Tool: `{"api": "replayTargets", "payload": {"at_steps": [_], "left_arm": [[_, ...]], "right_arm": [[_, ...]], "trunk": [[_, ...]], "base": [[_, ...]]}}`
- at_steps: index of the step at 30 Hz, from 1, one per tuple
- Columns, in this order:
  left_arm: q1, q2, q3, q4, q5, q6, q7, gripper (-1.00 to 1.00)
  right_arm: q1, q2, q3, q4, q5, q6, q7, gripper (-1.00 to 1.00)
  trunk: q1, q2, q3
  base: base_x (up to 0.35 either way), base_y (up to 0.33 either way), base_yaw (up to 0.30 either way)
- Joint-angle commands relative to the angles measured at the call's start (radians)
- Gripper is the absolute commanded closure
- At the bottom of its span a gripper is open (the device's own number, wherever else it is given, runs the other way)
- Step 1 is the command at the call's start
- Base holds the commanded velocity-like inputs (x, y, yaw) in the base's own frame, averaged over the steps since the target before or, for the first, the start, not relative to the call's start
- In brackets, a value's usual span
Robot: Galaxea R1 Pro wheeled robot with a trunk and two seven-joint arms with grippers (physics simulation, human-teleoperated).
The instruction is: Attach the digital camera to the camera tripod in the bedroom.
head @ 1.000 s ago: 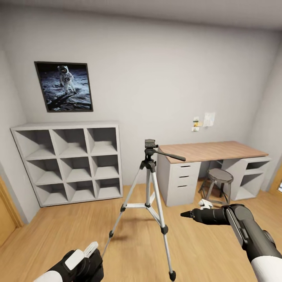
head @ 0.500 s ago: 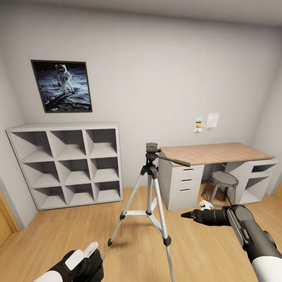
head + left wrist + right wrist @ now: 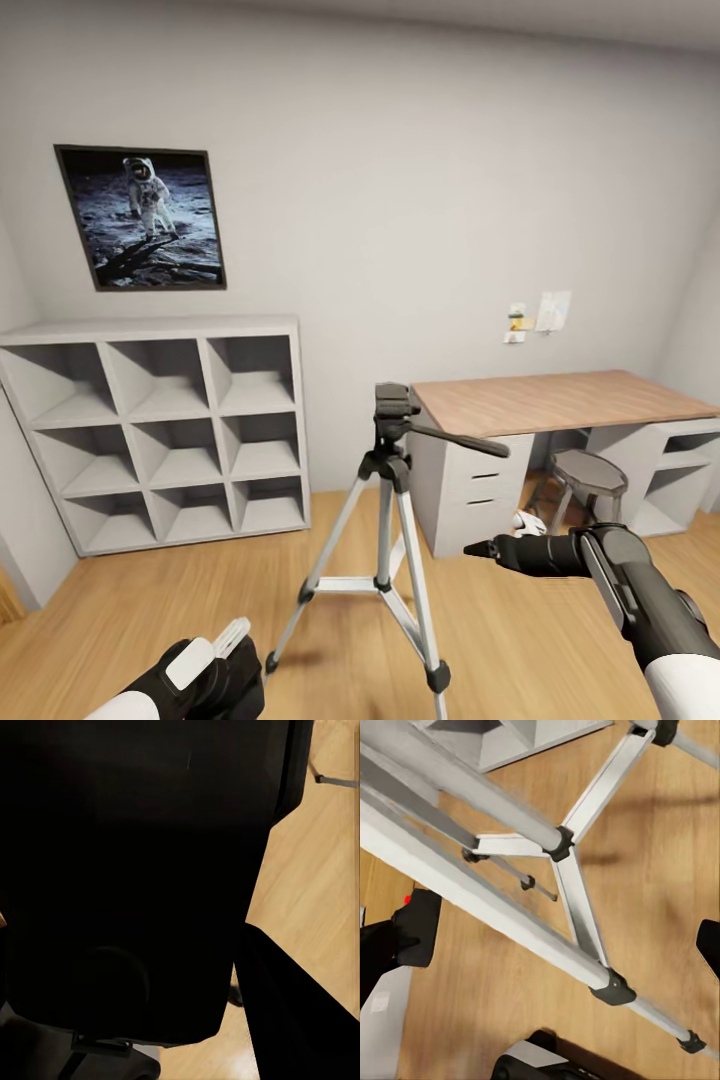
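Note:
The camera tripod [image 3: 392, 470] stands on the wood floor straight ahead, silver legs spread, its black pan head [image 3: 395, 405] level with the desk top and its handle pointing right. Its legs [image 3: 577, 892] cross the right wrist view close up. My left gripper [image 3: 222, 648] is low at the left, shut on the digital camera [image 3: 412, 924], whose black body and red button show past the legs. A dark shape covers most of the left wrist view. My right gripper [image 3: 495, 540] hangs open just right of the tripod, pointing at it.
Grey cube shelving [image 3: 170, 430] lines the back wall at the left under an astronaut picture [image 3: 145, 215]. A wood-topped desk [image 3: 560, 400] with drawers stands at the right, a round grey stool [image 3: 588, 475] under it. Bare plank floor [image 3: 150, 600] surrounds the tripod.
The whole picture has shifted: my view has moved closer to the tripod, which now looks larger and nearer. Both grippers keep their places in the view.

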Motion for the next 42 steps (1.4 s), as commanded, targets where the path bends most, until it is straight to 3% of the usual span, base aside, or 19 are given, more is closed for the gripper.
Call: {"api": "replayTargets", "payload": {"at_steps": [1,13,33,42], "left_arm": [[0.000,0.000,0.008,-0.003,0.004,0.006,0.007,1.00],[0.000,0.000,0.008,-0.003,0.004,0.006,0.007,1.00],[0.000,0.000,0.008,-0.003,0.004,0.006,0.007,1.00],[0.000,0.000,0.008,-0.003,0.004,0.006,0.007,1.00]], "right_arm": [[-0.001,0.000,-0.001,0.000,0.000,0.007,0.003,-1.00],[-0.001,0.000,0.000,0.000,0.001,0.007,0.002,-1.00],[-0.001,0.008,0.000,0.000,0.008,0.007,0.002,-1.00],[-0.001,-0.004,-0.003,-0.008,0.010,0.007,0.004,-1.00]], "trunk": [[0.001,-0.002,-0.002],[0.001,-0.002,-0.002],[0.001,-0.002,-0.002],[0.001,-0.002,-0.002]], "base": [[0.321,0.000,0.000],[0.281,0.000,0.000],[0.013,0.000,0.000],[0.000,0.000,0.000]]}}
